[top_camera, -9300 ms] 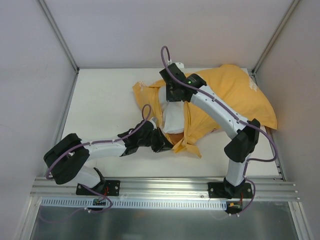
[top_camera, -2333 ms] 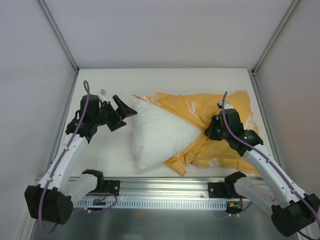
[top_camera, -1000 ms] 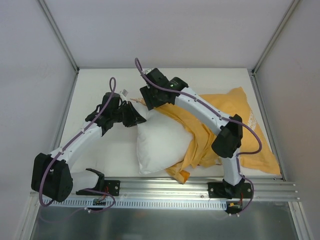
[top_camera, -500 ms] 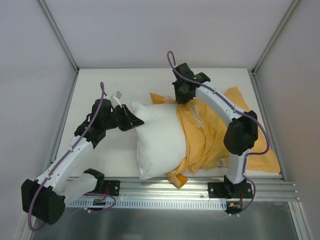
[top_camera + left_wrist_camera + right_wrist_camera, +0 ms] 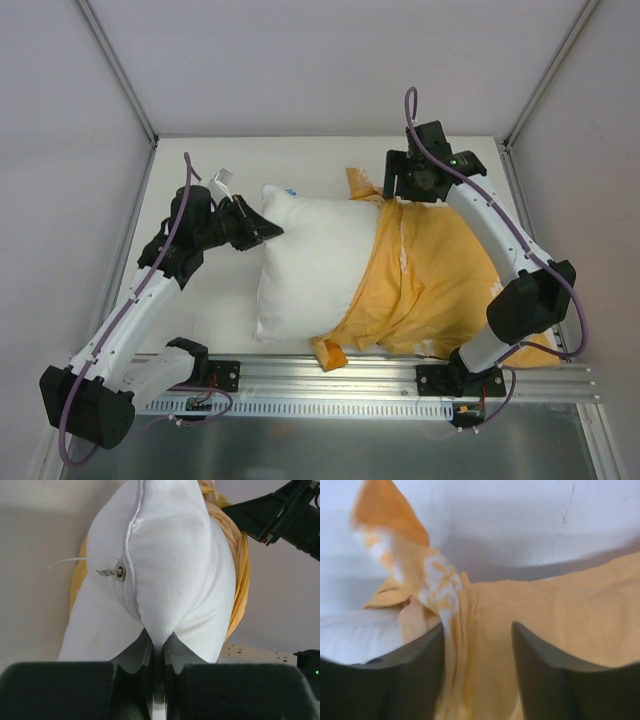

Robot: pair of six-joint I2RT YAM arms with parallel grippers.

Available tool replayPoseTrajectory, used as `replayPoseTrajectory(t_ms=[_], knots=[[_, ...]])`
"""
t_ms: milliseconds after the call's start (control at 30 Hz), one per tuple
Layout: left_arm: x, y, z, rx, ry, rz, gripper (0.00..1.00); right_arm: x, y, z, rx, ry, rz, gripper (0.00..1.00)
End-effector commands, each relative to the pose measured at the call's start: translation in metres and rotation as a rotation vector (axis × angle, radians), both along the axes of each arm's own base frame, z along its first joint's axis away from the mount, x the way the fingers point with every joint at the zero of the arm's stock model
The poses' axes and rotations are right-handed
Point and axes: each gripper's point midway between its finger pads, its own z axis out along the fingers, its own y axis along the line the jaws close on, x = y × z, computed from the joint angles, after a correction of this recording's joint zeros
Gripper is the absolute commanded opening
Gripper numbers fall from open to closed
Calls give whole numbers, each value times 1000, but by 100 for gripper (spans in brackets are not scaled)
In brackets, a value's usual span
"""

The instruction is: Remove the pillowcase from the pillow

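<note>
Pillow (image 5: 310,265) half out of pillowcase (image 5: 440,290)

1. The white counter (image 5: 200,170) filled the middle of the frame.
2. A plump white pillow (image 5: 315,265) lay across its centre.
3. An orange-yellow pillowcase (image 5: 440,285), rumpled, wrapped the pillow's right end and spread over the counter toward the lower right.

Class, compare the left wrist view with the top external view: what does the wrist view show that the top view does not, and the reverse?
Only the left wrist view: a small metal zipper pull on the seam of the pillow. Only the top view: how far the pillowcase reaches, covering just the pillow's right part. Both: the white pillow, the orange pillowcase, and the left hand pinching the pillow's corner.
</note>
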Motion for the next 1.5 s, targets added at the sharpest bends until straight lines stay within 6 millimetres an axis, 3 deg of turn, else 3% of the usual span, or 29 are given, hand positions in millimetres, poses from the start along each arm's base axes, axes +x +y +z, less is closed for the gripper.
replayPoseTrajectory(t_ms=[0, 67, 100, 167, 267, 367, 400, 433, 533, 667, 767, 833, 867, 933, 967, 1067, 1167, 1200, 1267, 1333, 1467], knots=[[27, 7, 32, -21, -61, 88, 0, -11, 3, 54, 4, -138, 11, 82], [38, 12, 31, -8, -45, 121, 0, -23, 4, 65, 14, -162, 23, 90], [42, 13, 30, -5, -36, 127, 0, -35, 0, 81, 35, -204, 24, 92], [52, 14, 26, 0, -12, 135, 0, -53, -5, 73, 35, -197, 33, 98], [64, 20, 24, 7, 2, 153, 0, -88, -18, 56, 33, -193, 55, 97], [73, 36, 23, 8, 16, 188, 0, -121, -38, 33, 5, -166, 44, 96], [77, 45, 23, 3, 19, 209, 0, -133, -41, 35, 31, -183, 48, 96], [79, 50, 24, 2, 19, 216, 0, -142, -42, 20, 33, -152, 55, 96], [80, 65, 31, 12, -7, 228, 0, -162, -42, 12, 83, -143, 69, 96], [77, 79, 36, 26, -26, 254, 0, -167, -45, -19, 62, -85, 45, 96], [75, 90, 37, 21, -23, 281, 0, -157, -47, -39, 27, -58, 11, 99], [73, 99, 40, 18, -40, 293, 0, -150, -47, -49, 17, -47, 0, 88], [69, 102, 46, 17, -63, 297, 0, -148, -49, -57, 1, -21, -12, 65], [66, 110, 52, 12, -85, 309, 0, -144, -59, -60, -20, -17, -46, 40], [64, 120, 55, -5, -88, 324, 0, -142, -65, -58, -29, -26, -62, 19], [56, 132, 72, -47, -127, 302, 0, -135, -88, -44, -29, -68, -128, 1], [54, 143, 87, -47, -169, 321, 0, -126, -113, -15, 4, -117, -217, 1], [54, 146, 93, -53, -175, 331, 0, -119, -128, 6, 14, -152, -278, 1], [56, 157, 102, -64, -185, 360, 0, -114, -144, 29, 23, -187, -350, 1], [57, 165, 109, -83, -183, 385, 0, -111, -153, 58, 26, -247, -393, 1], [57, 191, 124, -127, -191, 435, 0, -121, -185, 72, -19, -311, -556, 1]])
